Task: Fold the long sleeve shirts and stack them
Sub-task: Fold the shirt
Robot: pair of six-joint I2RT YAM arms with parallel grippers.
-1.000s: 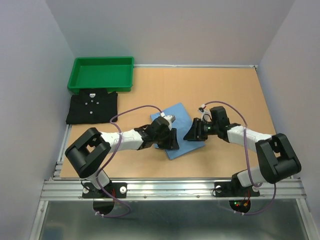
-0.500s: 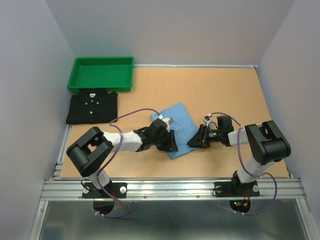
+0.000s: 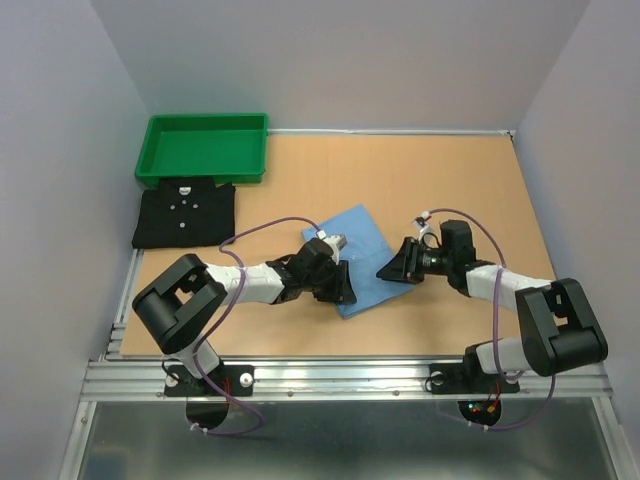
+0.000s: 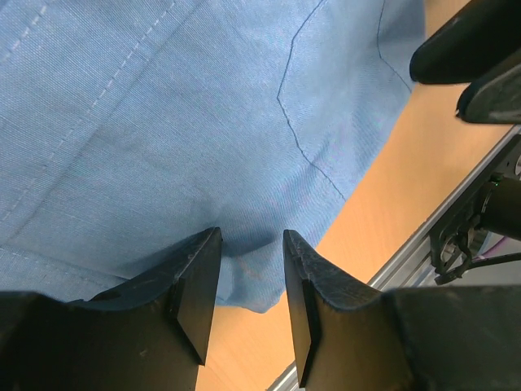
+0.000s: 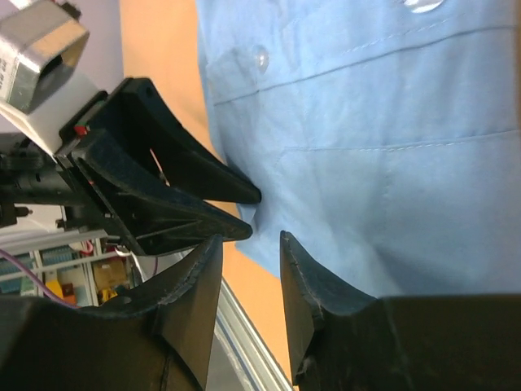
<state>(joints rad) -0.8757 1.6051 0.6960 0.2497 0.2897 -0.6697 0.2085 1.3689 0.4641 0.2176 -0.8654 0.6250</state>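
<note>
1. Upper left of the top view: green tray (image 3: 205, 175), nothing visible in it.
2. Just below it, touching its near rim: black shirt (image 3: 185, 215), folded, buttons up.
3. Centre-left: left gripper (image 3: 343, 285) sits low on the lower-left edge of the blue shirt (image 3: 362, 250). In the wrist view the jaws are narrowly apart with the hem between them. I cannot tell if they're biting the cloth.
4. The blue shirt is folded and lies mid-table (image 3: 450, 180) between both grippers. Its long axis is diagonal, upper end left, lower end right.
5. Centre-right: right gripper (image 3: 385, 270) is at the shirt's right edge, jaws slightly apart, no cloth pinched that I can see.
6. My read: next is folding the blue shirt further. The black one lies up-left of both grippers, well apart, and the left arm is nearer.
</note>
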